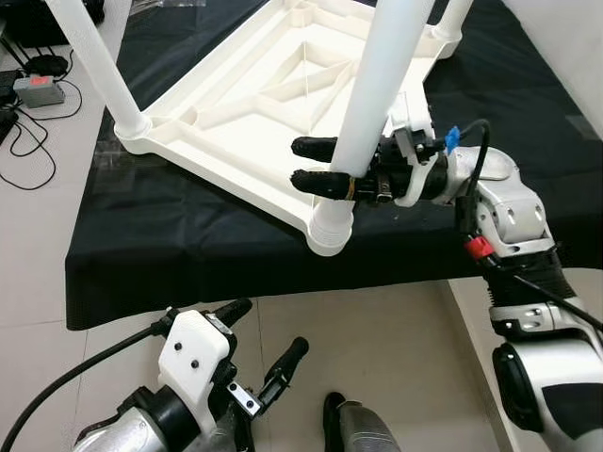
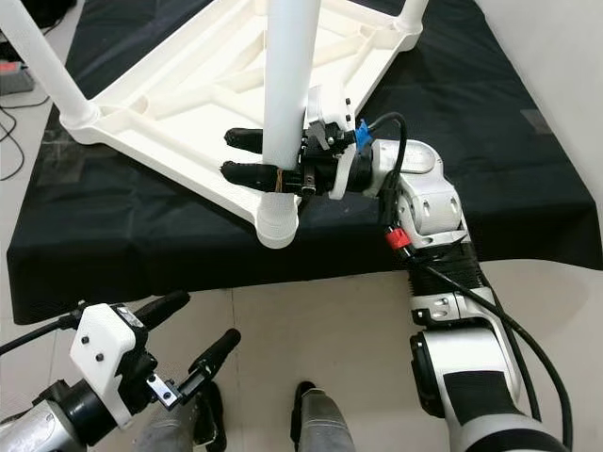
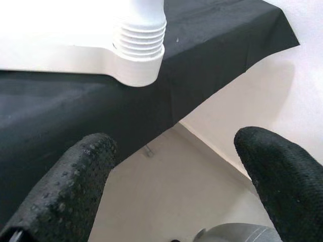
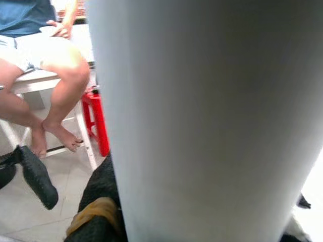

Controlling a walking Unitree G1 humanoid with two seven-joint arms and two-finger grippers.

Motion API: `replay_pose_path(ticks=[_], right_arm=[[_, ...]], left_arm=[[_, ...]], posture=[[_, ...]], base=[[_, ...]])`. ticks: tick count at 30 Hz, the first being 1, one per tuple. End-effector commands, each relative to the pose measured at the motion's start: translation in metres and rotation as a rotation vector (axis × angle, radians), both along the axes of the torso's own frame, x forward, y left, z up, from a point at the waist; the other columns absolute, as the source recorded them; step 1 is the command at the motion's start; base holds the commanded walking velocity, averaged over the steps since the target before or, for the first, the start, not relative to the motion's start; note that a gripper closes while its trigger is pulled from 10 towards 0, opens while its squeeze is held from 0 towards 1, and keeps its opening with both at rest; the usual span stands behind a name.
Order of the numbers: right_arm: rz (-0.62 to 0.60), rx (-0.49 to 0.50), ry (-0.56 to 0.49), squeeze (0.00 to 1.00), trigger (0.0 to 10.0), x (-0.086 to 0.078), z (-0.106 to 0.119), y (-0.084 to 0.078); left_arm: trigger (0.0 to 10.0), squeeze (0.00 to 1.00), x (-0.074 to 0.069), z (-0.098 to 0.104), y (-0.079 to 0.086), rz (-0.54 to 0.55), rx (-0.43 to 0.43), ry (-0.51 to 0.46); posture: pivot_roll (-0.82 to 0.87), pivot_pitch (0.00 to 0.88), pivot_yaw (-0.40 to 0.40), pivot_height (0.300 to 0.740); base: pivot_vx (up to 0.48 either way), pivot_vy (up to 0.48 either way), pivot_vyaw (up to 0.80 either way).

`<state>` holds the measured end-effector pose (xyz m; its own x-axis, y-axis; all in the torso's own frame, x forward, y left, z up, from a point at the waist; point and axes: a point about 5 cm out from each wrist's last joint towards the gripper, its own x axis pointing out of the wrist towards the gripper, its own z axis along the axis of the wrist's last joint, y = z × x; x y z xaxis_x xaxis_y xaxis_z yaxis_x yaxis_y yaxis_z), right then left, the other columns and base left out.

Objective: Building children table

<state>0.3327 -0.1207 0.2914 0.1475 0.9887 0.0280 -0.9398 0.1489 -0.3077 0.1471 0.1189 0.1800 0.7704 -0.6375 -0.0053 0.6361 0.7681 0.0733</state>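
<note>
White plastic table top (image 1: 236, 104) lies upside down on black cloth (image 1: 188, 217), upper centre of my left eye view; my right gripper (image 1: 316, 165) clamps the near leg (image 1: 377, 85) above its corner socket (image 1: 330, 231). Left wrist view: my left gripper (image 3: 166, 176) gapes empty below that socket. Tilting could cross-thread it.

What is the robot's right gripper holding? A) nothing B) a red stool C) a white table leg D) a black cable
C: the right gripper has its black fingers closed around the white table leg, just above where it screws into the corner of the upturned tabletop.
</note>
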Motion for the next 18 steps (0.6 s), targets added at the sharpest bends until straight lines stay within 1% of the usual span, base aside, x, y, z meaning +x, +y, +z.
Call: replay_pose_path(ticks=[1, 2, 3, 4, 5, 6, 7, 8, 10, 12, 13, 15, 16, 17, 18], right_arm=[[-0.095, -0.038, 0.113, 0.00, 0.0, 0.005, -0.027, -0.002], [-0.121, -0.035, 0.112, 0.00, 0.0, 0.005, -0.027, -0.002], [-0.121, -0.035, 0.112, 0.00, 0.0, 0.005, -0.027, -0.002], [-0.271, -0.018, 0.110, 0.00, 0.0, 0.004, -0.036, 0.005], [-0.543, 0.053, 0.178, 0.00, 0.0, -0.005, -0.059, 0.016], [-0.543, 0.053, 0.178, 0.00, 0.0, -0.005, -0.059, 0.016], [-0.878, 0.087, 0.269, 0.00, 0.0, -0.035, -0.094, 0.025], [-0.941, 0.101, 0.309, 0.00, 0.0, -0.043, -0.102, 0.027], [-0.960, 0.111, 0.336, 0.00, 0.0, -0.047, -0.105, 0.029], [-0.998, 0.112, 0.293, 0.00, 0.0, -0.043, -0.102, 0.027], [-1.020, 0.118, 0.281, 0.00, 0.0, -0.035, -0.100, 0.026], [-1.046, 0.128, 0.274, 0.00, 0.0, -0.023, -0.096, 0.024], [-1.046, 0.128, 0.274, 0.00, 0.0, -0.023, -0.096, 0.024], [-1.052, 0.131, 0.272, 0.00, 0.0, -0.019, -0.095, 0.024], [-1.054, 0.133, 0.267, 0.00, 0.0, -0.016, -0.094, 0.024]], left_arm=[[10.0, 0.00, -0.002, -0.006, 0.000, 0.004, 0.005, 0.019], [10.0, 0.00, -0.002, -0.006, -0.001, 0.005, 0.006, 0.015], [10.0, 0.00, -0.002, -0.006, -0.001, 0.005, 0.006, 0.015], [10.0, 0.00, -0.003, -0.008, -0.001, 0.007, 0.006, 0.013], [10.0, 0.00, -0.003, -0.009, -0.002, 0.009, 0.005, 0.011], [10.0, 0.00, -0.003, -0.009, -0.002, 0.009, 0.005, 0.011], [10.0, 0.00, 0.000, -0.012, -0.004, 0.017, 0.004, 0.001], [10.0, 0.00, 0.002, -0.013, -0.004, 0.020, 0.004, -0.004], [10.0, 0.00, 0.003, -0.014, -0.004, 0.022, 0.006, -0.007], [10.0, 0.00, 0.004, -0.016, -0.004, 0.025, 0.007, -0.012], [10.0, 0.00, 0.008, -0.019, -0.005, 0.028, 0.009, -0.014], [10.0, 0.00, 0.013, -0.025, -0.006, 0.032, 0.012, -0.019], [10.0, 0.00, 0.013, -0.025, -0.006, 0.032, 0.012, -0.019], [10.0, 0.00, 0.014, -0.027, -0.006, 0.033, 0.014, -0.021], [10.0, 0.00, 0.017, -0.029, -0.006, 0.041, 0.018, -0.024]], posture=[[-0.03, 0.325, -0.028, 0.740], [-0.03, 0.325, -0.028, 0.740], [-0.03, 0.325, -0.028, 0.740], [-0.03, 0.313, -0.077, 0.740], [-0.01, 0.309, -0.083, 0.740], [-0.01, 0.309, -0.083, 0.740], [-0.03, 0.300, -0.074, 0.740], [-0.03, 0.300, -0.074, 0.740], [-0.03, 0.300, -0.074, 0.740], [-0.03, 0.283, -0.068, 0.740], [-0.03, 0.244, -0.087, 0.740], [-0.02, 0.223, -0.094, 0.740], [-0.02, 0.223, -0.094, 0.740], [-0.02, 0.223, -0.094, 0.740], [-0.02, 0.205, -0.102, 0.740]], base=[[0.000, 0.000, 0.00], [0.000, 0.000, 0.00], [0.000, 0.000, 0.00], [0.000, 0.000, 0.00], [0.000, 0.000, 0.00], [0.000, 0.000, 0.00], [0.000, 0.000, 0.00], [0.000, 0.000, 0.00], [0.000, 0.000, 0.00], [0.000, 0.000, 0.00], [0.000, 0.000, 0.00], [0.000, 0.000, 0.00], [0.000, 0.000, 0.00], [0.000, 0.000, 0.00], [0.000, 0.000, 0.00]])
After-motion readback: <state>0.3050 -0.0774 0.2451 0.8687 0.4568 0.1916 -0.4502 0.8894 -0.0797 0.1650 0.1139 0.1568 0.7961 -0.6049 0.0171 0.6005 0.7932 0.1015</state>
